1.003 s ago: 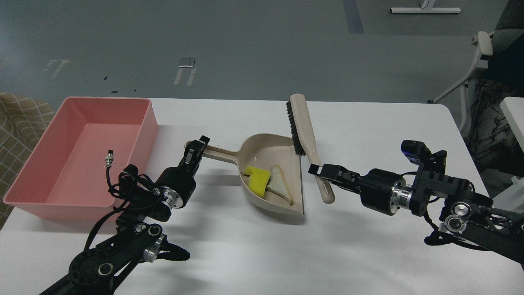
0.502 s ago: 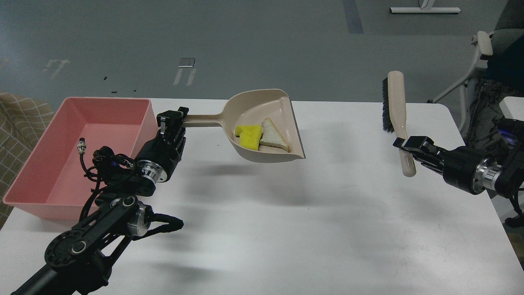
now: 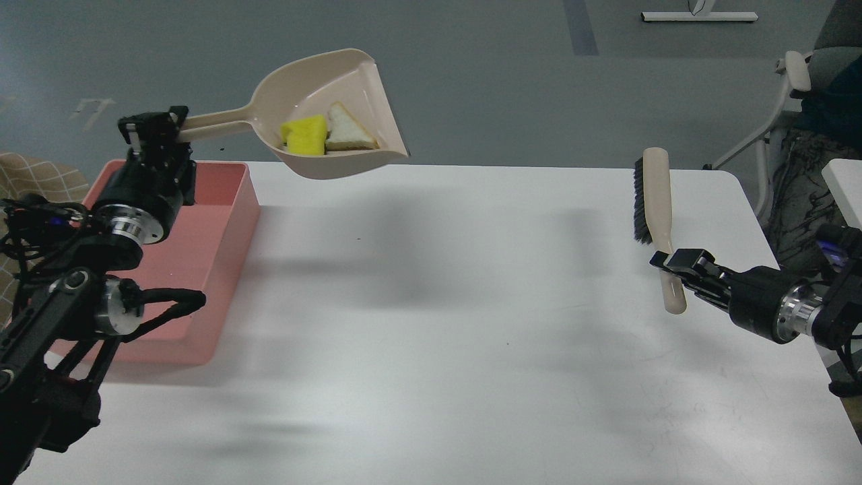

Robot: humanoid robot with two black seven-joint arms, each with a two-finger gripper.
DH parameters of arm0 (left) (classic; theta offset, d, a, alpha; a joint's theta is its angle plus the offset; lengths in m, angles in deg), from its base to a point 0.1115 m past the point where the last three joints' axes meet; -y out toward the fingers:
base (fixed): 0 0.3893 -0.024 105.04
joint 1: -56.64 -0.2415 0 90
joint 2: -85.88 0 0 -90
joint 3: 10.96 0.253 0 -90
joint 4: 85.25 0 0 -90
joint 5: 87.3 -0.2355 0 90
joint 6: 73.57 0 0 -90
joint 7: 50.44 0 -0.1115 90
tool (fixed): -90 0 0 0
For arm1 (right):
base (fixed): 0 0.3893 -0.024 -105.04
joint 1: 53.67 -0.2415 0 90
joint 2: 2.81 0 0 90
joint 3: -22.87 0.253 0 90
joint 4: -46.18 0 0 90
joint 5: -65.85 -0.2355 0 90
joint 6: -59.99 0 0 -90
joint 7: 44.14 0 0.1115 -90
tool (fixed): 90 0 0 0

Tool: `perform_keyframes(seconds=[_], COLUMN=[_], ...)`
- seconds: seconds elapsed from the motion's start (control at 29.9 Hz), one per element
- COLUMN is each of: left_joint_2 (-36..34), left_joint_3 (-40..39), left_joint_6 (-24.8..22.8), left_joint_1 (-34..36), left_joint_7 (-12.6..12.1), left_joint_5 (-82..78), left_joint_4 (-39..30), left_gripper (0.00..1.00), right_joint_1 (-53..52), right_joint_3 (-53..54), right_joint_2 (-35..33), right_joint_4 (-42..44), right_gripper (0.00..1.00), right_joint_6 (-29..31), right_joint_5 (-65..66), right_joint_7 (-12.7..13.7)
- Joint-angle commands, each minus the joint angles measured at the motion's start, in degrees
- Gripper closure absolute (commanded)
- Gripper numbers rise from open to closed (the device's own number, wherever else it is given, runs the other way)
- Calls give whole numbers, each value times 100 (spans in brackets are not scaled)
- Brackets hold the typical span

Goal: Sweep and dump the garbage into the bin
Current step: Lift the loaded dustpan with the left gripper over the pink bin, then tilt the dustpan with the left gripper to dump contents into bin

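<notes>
My left gripper (image 3: 156, 129) is shut on the handle of the beige dustpan (image 3: 357, 162) and holds it high in the air, over the table's left part. The pan carries the garbage: a bright yellow spongy chunk (image 3: 305, 135) and a pale beige-white sliver (image 3: 347, 132). The pink bin (image 3: 222, 236) stands at the table's left, below and left of the pan, partly hidden by my left arm. My right gripper (image 3: 675, 263) is shut on the handle of the beige black-bristled brush (image 3: 654, 195) at the right.
The white table (image 3: 438, 303) spreads between the arms. An office chair (image 3: 801, 101) stands past the table's right far corner. A chequered cloth (image 3: 34, 182) lies left of the bin.
My left gripper has lifted the dustpan with its garbage up and to the left, towards the bin. My right gripper with the brush has moved out to the right.
</notes>
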Motion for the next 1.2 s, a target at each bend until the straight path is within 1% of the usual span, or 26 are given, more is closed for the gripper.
perform_keyframes(seconds=[0.0, 0.1, 0.17, 0.2, 0.23, 0.3, 0.33, 0.4, 0.47, 0.6, 0.67, 0.7, 0.77, 0.84, 0.9, 0.94, 0.97, 1.07, 1.14, 1.17], left_joint_2=[-435, -620, -734, -760, -804, -831, -857, -936, -1015, -1103, -1217, -1244, -1253, -1244, -1244, -1244, -1253, -1462, -1674, -1675], left_joint_3=[-569, -1105, -1762, -1931, -2280, -2607, -2914, -3310, -3558, -3865, -3892, -3892, -3892, -3892, -3901, -3901, -3901, -3892, -3849, -3848], left_joint_6=[-402, -727, -1209, -1333, -1569, -1808, -2000, -2238, -2397, -2503, -2512, -2494, -2459, -2424, -2363, -2362, -2275, -2030, -1731, -1730], left_joint_1=[-418, -971, -1532, -1657, -1910, -2158, -2402, -2702, -2862, -2941, -3029, -3072, -3099, -3099, -3090, -3090, -3082, -3073, -3090, -3090], left_joint_7=[-22, -40, -57, -57, -57, -48, -14, 48, 92, 267, 443, 679, 908, 1190, 1296, 1296, 1348, 1384, 1524, 1525], left_joint_5=[82, 82, 73, 64, 47, 3, -24, -146, -357, -813, -1191, -1480, -1841, -2569, -2870, -2871, -2950, -3073, -3353, -3355], left_joint_4=[-1, -1, -1, -1, -1, 8, 26, 69, 183, 517, 588, 597, 597, 597, 580, 579, 571, 553, 544, 544], left_gripper=[100, 100, 100, 100, 100, 100, 100, 100, 100, 100, 100, 100, 100, 100, 100, 100, 100, 100, 100, 100], right_joint_1=[0, 0, 0, 0, 9, 9, 0, 0, 0, 0, 0, 0, 0, 9, 9, 9, 18, 18, 18, 18], right_joint_3=[23, 32, 58, 84, 111, 111, 111, 111, 120, 137, 155, 155, 164, 164, 164, 164, 164, 172, 199, 199], right_joint_2=[21, 39, 48, 48, 48, 65, 91, 126, 171, 267, 267, 276, 267, 267, 267, 267, 267, 276, 276, 276], right_joint_4=[-21, -30, -12, -12, -4, 5, -3, -12, -21, -21, -30, -21, -21, -39, -39, -39, -39, -39, -39, -39], right_gripper=[100, 100, 100, 100, 100, 100, 100, 100, 100, 100, 100, 100, 100, 100, 100, 100, 100, 100, 100, 100], right_joint_6=[1, -8, -26, -17, -26, -17, -17, -26, -26, -26, -26, -26, -17, -17, -17, -17, -26, -26, -26, -26], right_joint_5=[0, 0, 0, 0, 0, 0, 0, 0, 0, 0, 0, 0, 0, 0, 0, 0, 0, 0, 0, 0], right_joint_7=[1, 1, -8, -25, -52, -52, -52, -52, -52, -52, -52, -52, -52, -52, -52, -52, -52, -52, -52, -52])
